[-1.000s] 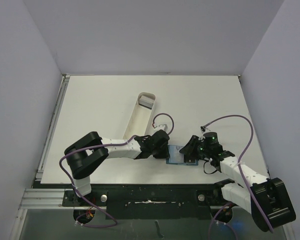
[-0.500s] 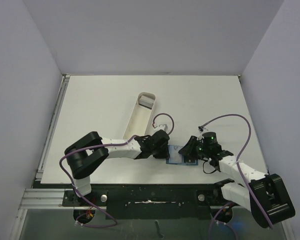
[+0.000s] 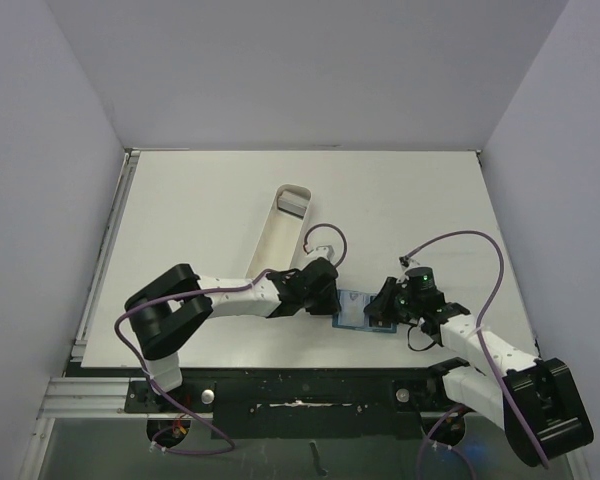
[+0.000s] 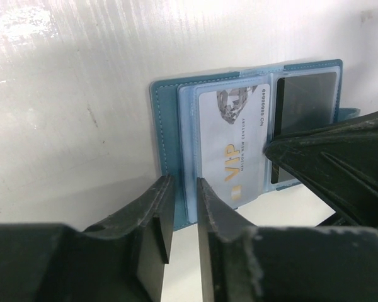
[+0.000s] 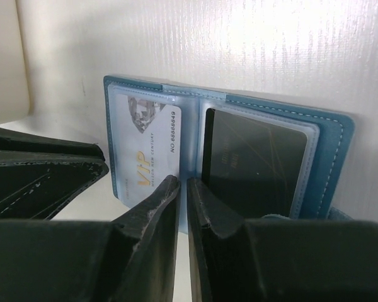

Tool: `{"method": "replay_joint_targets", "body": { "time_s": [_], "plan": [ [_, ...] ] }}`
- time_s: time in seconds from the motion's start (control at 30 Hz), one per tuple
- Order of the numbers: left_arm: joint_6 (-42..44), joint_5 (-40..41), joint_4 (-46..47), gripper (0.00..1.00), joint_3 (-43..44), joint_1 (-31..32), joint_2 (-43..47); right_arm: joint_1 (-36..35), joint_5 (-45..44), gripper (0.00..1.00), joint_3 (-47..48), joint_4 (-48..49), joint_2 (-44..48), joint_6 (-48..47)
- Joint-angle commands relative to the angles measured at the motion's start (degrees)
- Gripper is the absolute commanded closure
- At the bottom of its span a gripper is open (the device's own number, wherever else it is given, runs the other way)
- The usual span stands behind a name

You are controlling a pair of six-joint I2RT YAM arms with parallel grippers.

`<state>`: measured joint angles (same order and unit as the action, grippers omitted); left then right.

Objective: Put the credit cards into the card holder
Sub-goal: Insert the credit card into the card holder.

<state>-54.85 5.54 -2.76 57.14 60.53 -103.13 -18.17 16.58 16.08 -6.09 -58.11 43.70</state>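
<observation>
Right pincer (image 5: 184, 182) — open card holder (image 5: 334, 135) lengthwise left-right.

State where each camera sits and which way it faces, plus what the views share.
Top external: fixed above and behind the arm bases, looking down on table, white tray, both arms, and the open card holder between left claw and right claw.
Left wrist: on the left arm, looking past its own fingers at the card holder; right claw at right.
Right wrist: on the right arm, facing the card holder past its own fingers; left claw at left.
Shared: both wrist views show its VIP card and dark card.
</observation>
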Motion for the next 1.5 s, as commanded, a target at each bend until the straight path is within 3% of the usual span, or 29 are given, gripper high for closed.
{"method": "replay_joint_targets", "body": {
  "time_s": [0.0, 0.27, 0.6, 1.47],
  "plan": [
    [0.31, -0.86, 4.72, 0.77, 1.22, -0.25, 4.08, -0.59, -1.20, 0.87, 2.05, -0.22, 0.69, -0.87],
    [-0.46, -4.36, 14.31, 0.64, -4.20, -1.04, 6.24, -0.91, -3.48, 0.89, 1.11, -1.53, -1.48, -0.79],
    [2.21, -8.98, 15.75, 0.63, -1.58, -1.81, 3.89, -1.11, -3.95, 0.91, -1.63, 1.17, -2.34, 0.74],
    [1.33, -9.82, 15.62, 0.63, -0.02, -1.82, -0.56, -1.18, -5.02, 0.91, -2.11, -0.12, -0.22, 1.40]
  ]
}}
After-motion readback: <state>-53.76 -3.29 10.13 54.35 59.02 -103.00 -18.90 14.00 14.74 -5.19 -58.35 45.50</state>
